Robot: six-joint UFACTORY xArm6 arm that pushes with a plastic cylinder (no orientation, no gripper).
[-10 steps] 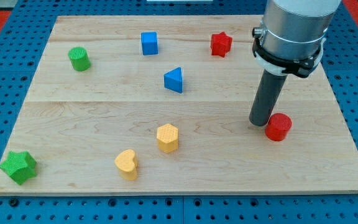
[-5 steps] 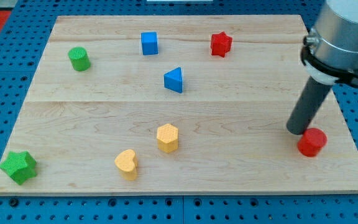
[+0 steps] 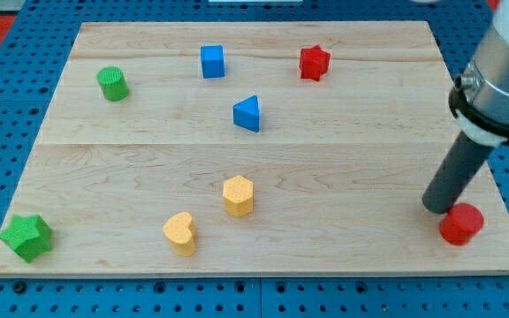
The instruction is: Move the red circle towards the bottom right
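The red circle (image 3: 461, 223), a short red cylinder, stands near the bottom right corner of the wooden board (image 3: 131, 168). My tip (image 3: 437, 207) rests on the board just to the upper left of the red circle, touching or almost touching it. The dark rod rises from there towards the view's upper right.
A red star (image 3: 314, 63), a blue cube (image 3: 212, 61) and a green cylinder (image 3: 112, 84) sit along the top. A blue triangle (image 3: 247, 114) is mid-board. A yellow hexagon (image 3: 238, 195), a yellow heart (image 3: 180, 233) and a green star (image 3: 26, 237) lie lower left.
My tip has slid down and to the right, pushing the red circle from the board's right middle towards the bottom right corner. The other blocks have not moved.
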